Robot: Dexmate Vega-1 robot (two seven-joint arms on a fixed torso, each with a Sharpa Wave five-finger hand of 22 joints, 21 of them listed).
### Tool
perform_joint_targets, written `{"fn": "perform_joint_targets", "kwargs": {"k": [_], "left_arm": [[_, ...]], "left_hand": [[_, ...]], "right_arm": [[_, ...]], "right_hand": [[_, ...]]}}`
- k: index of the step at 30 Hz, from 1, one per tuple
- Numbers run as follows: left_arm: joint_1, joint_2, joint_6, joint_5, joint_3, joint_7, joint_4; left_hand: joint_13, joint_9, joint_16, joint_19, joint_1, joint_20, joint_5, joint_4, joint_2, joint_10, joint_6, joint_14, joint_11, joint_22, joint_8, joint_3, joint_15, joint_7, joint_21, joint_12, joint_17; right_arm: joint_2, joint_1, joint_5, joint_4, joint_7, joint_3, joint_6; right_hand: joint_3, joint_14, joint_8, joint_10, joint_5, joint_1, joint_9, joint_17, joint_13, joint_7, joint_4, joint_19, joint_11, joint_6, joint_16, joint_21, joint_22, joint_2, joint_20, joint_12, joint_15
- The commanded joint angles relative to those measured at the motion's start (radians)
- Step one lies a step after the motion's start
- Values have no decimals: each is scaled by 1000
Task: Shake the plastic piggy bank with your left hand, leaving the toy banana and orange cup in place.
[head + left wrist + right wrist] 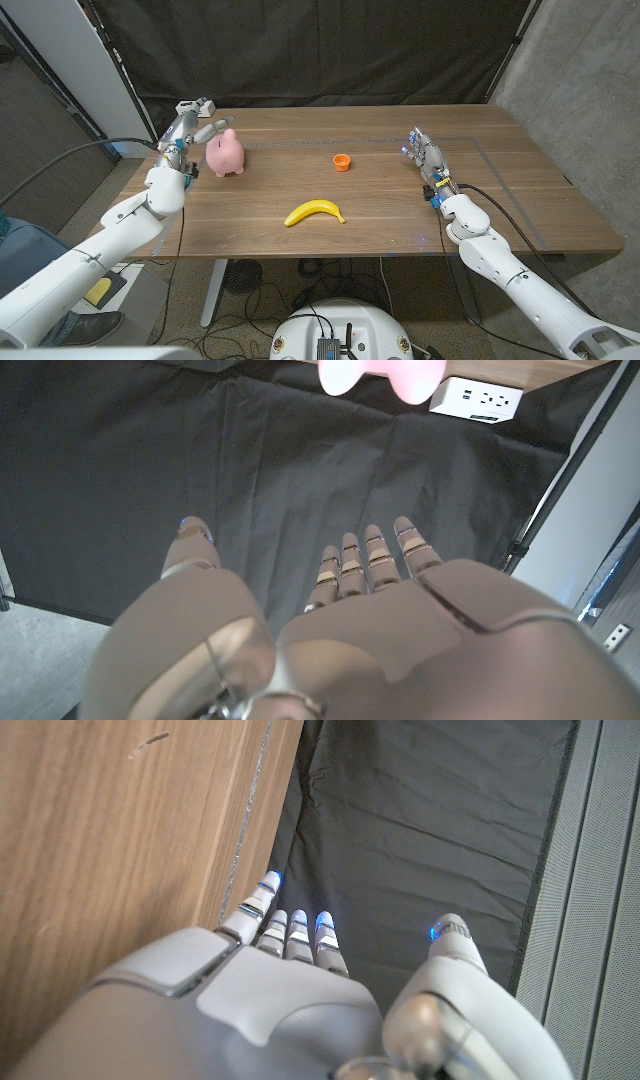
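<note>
Wooden table [400, 205], left hand [193, 122] spread beside pink piggy bank [226, 155]; right hand [425, 153] fingers together, empty

Probably a robotics lab or test bay. Black cloth backdrop [330, 50] across top of frame behind a wooden table [400, 215]. Grey wall panel [585, 80] upper right. Loose cables [300, 295] on floor, bottom centre.

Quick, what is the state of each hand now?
Left hand: open, beside the piggy bank, holding nothing.
Right hand: open, holding nothing.
</note>
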State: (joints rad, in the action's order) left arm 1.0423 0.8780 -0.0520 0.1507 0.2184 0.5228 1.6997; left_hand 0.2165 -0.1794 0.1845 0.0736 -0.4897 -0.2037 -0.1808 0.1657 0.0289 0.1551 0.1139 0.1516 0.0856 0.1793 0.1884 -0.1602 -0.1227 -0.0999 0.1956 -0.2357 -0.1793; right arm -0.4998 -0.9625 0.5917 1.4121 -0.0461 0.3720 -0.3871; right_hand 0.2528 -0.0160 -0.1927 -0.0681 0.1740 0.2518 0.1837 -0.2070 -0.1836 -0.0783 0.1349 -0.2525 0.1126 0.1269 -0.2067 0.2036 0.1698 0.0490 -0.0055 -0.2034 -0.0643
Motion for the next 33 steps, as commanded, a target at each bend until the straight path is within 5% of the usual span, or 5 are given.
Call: {"fn": "perform_joint_targets", "kwargs": {"k": [1,19,33], "left_arm": [[24,63,-63,5,-24,-17,45],[-37,106,-129,-4,13,-99,24],[-104,93,-174,-43,63,-141,-53]], "left_hand": [[2,-5,6,4,-2,-7,6,0,-13,-1,-1,7,-2,3,3,6,5,-1,0,-1,-3],[5,-6,15,18,-9,-7,5,-4,-28,-4,-1,32,6,4,4,8,-10,2,6,-1,-4],[9,-6,10,40,-6,-13,5,-11,-40,-27,-23,17,-9,8,-2,12,-16,27,16,7,-6]], "right_arm": [[11,5,-13,-12,-6,1,-30],[21,16,-2,-38,4,6,-23],[21,16,-1,-40,1,7,-18]], "right_hand": [[1,7,-3,2,3,13,3,-2,-5,-3,5,-8,3,11,-8,3,2,0,-3,-3,-5],[0,2,-2,4,4,14,3,-2,-5,-3,5,-1,8,10,-4,-2,2,0,4,-1,-11],[-1,0,-2,4,4,14,4,-3,-5,-3,4,1,10,12,-3,-4,2,1,7,-1,-13]]}}
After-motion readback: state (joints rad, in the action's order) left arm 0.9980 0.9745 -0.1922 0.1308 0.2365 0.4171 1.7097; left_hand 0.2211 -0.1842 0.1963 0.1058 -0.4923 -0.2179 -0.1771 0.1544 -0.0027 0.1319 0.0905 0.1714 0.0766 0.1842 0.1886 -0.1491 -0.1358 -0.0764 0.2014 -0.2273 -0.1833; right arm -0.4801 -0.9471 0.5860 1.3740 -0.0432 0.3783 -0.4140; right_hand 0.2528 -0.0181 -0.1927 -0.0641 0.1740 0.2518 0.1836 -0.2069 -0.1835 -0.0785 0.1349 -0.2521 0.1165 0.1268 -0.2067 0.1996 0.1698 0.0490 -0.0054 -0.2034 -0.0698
